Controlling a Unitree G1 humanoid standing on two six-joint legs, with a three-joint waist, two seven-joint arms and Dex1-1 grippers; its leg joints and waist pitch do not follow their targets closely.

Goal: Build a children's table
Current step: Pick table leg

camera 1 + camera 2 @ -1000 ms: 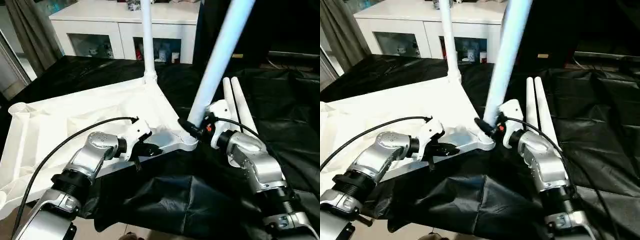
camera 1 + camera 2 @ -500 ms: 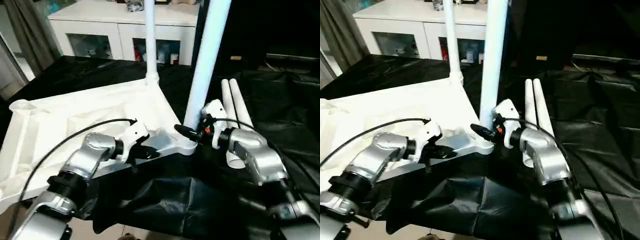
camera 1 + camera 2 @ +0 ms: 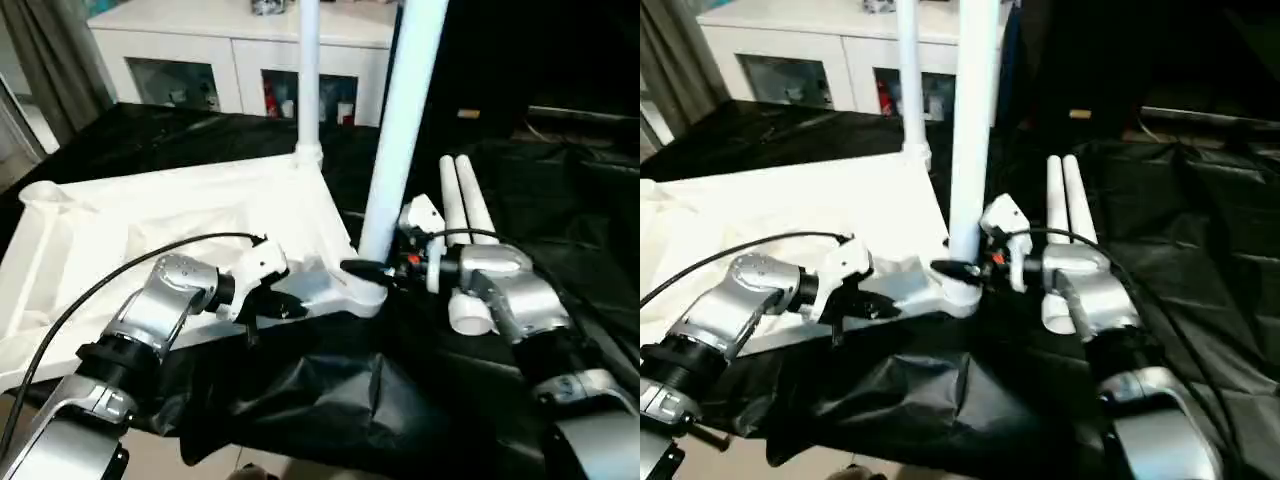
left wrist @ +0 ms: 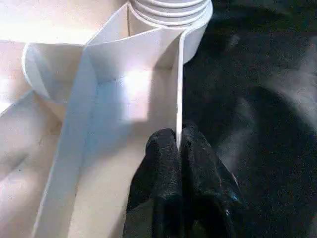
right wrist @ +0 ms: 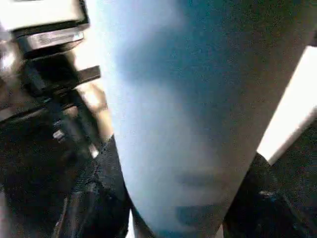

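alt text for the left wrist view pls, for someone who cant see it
The left gripper, its two black fingers shut, pinches the thin upright rim of the upturned white table top. Just beyond it, a ribbed leg base sits in the corner socket, with black sheeting beside the table.

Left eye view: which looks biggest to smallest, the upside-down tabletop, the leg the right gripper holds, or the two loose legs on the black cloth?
1. Tabletop.
2. Held leg, enlarged by nearness.
3. Two loose legs, alike in size.
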